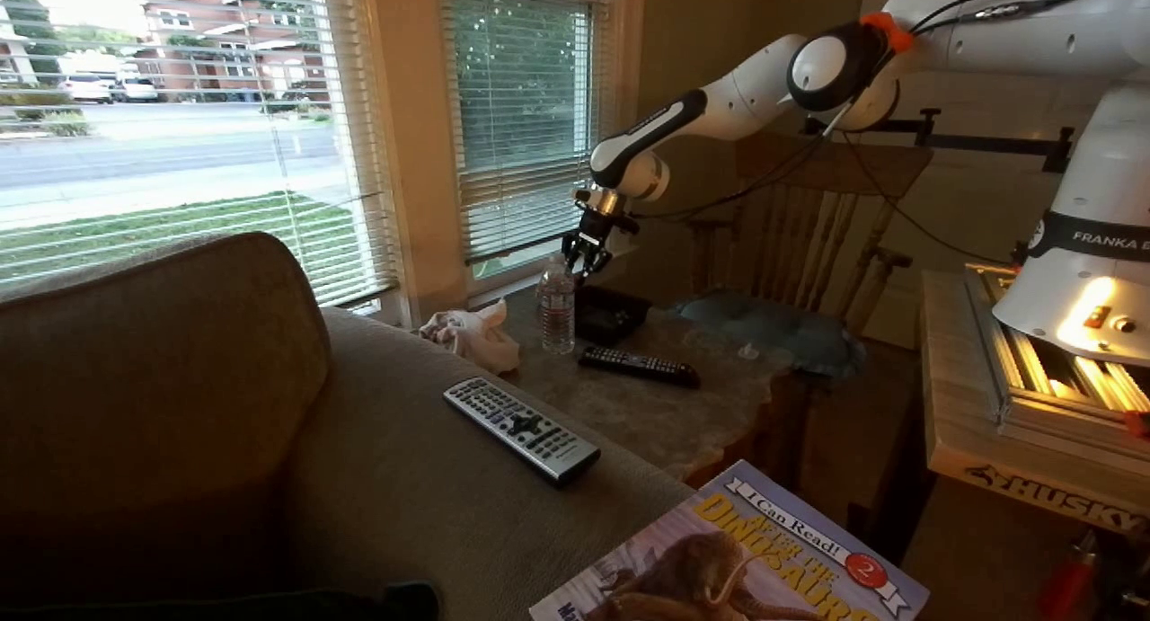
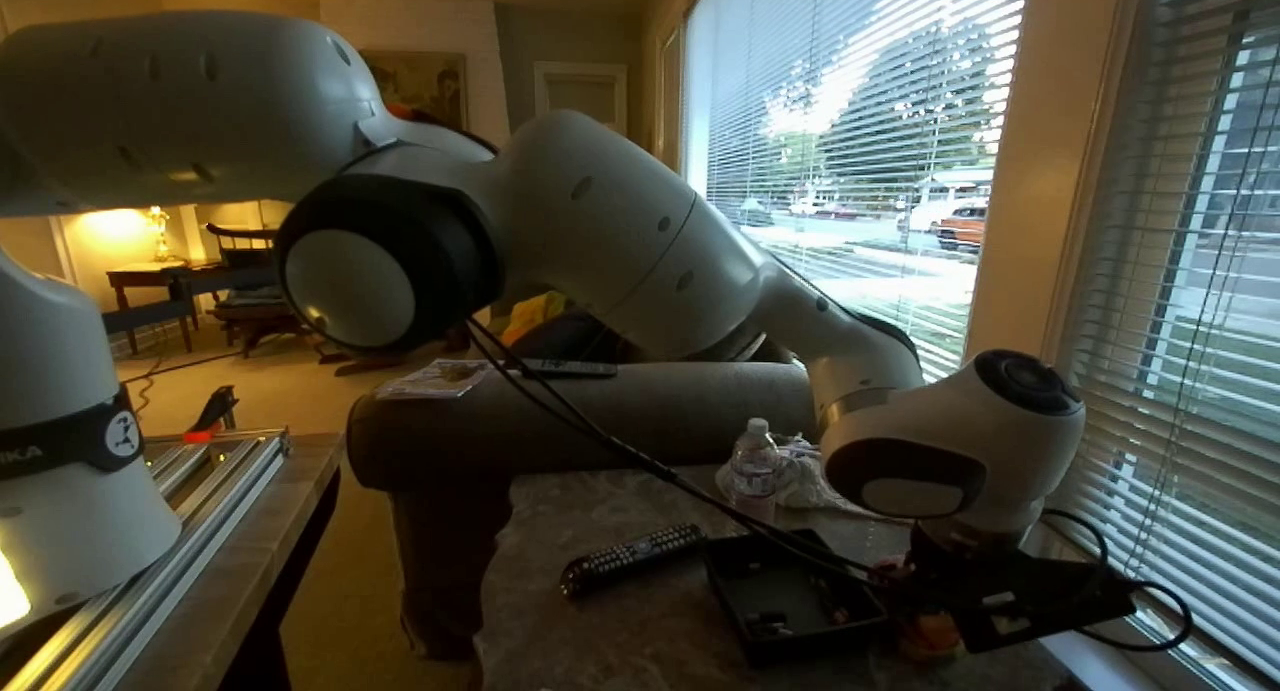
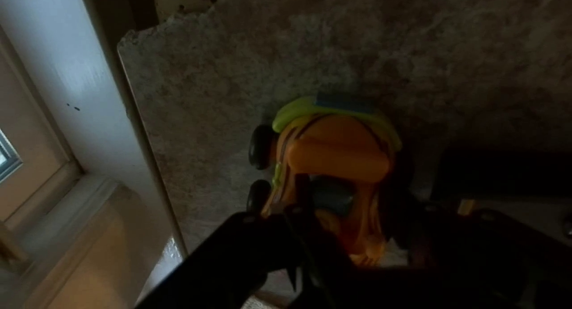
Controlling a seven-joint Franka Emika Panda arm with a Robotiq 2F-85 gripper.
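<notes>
In the dark wrist view, an orange toy car (image 3: 339,159) with a lime-green rear trim and black wheels sits on the mottled tabletop. My gripper (image 3: 351,184) is right over it. The left finger overlaps the cabin area, while the right finger lies along the car's right side. Parts of the car show between the separated fingers; shadow hides whether they press on it. In an exterior view the gripper (image 1: 584,260) points down behind the water bottle (image 1: 557,311). A bit of the orange toy (image 2: 930,636) shows beneath the wrist in an exterior view.
Beside the toy stands a black box (image 2: 780,576) with small items inside. A dark remote (image 1: 638,367) and a crumpled white bag (image 1: 476,333) share the table. On the sofa arm lie a silver remote (image 1: 521,428) and a book (image 1: 746,549). A windowsill (image 3: 103,192) borders the table.
</notes>
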